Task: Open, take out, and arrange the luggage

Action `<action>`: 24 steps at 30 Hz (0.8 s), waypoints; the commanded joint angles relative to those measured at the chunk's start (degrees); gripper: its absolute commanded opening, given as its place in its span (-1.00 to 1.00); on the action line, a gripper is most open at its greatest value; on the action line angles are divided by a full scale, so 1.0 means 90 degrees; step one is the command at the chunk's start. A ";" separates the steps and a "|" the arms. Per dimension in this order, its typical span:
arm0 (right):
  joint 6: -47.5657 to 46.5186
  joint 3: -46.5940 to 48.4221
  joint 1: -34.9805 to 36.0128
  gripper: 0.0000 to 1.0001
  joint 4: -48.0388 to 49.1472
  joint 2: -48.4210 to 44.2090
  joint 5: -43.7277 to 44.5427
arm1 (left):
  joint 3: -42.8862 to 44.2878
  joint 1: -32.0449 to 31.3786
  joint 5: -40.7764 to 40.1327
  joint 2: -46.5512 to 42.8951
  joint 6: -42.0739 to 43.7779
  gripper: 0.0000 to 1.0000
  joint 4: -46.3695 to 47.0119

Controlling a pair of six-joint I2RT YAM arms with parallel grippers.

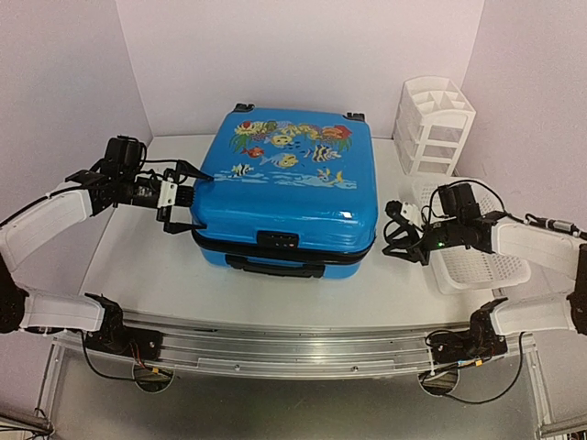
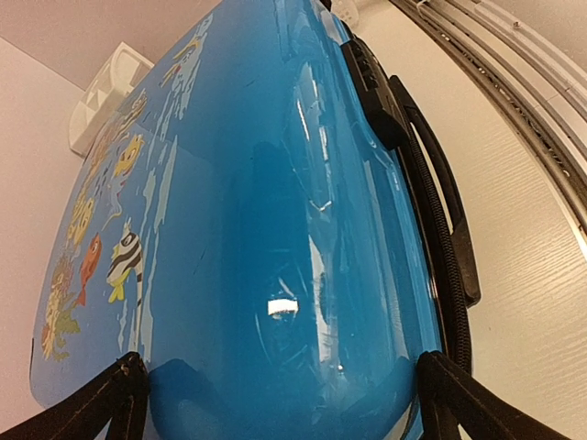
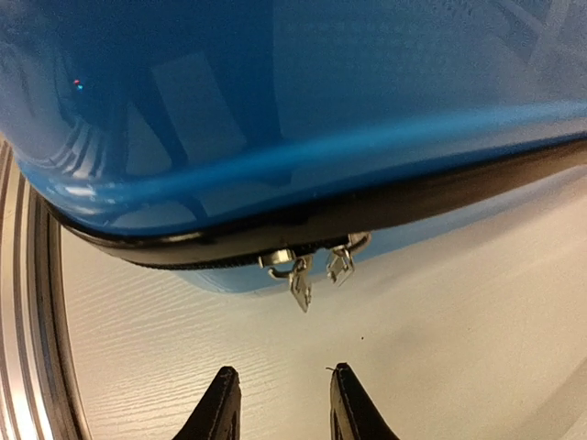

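Left end effector (image 1: 203,201) and right end effector (image 3: 282,374) gape beside closed blue fish-print luggage (image 1: 286,197).

Count, present state:
1 × luggage (image 1: 286,188), centre of table (image 1: 138,275).
2 × zipper pulls (image 3: 307,270) on it.
2 × wheels (image 1: 243,108) showing, far side.
1 × white basket (image 1: 477,266), right.
1 × white organizer (image 1: 433,124), far right.
2 × end effectors: left end effector (image 2: 280,367), right end effector (image 3: 282,376).
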 commanded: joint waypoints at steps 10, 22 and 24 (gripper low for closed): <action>0.3131 -0.0159 -0.0037 -0.19 0.3100 -0.0089 -0.1011 | 0.0504 0.0730 -0.0853 0.1181 0.0406 0.98 0.0360; 0.3809 -0.0433 0.0584 -0.18 0.3336 0.0503 -0.0111 | 0.1297 0.1085 -0.1095 0.1788 -0.0857 0.99 0.1984; 0.3771 -0.0479 0.0778 -0.28 0.3425 0.0605 0.0220 | 0.1358 0.1081 -0.1057 0.1783 -0.0925 0.99 0.2014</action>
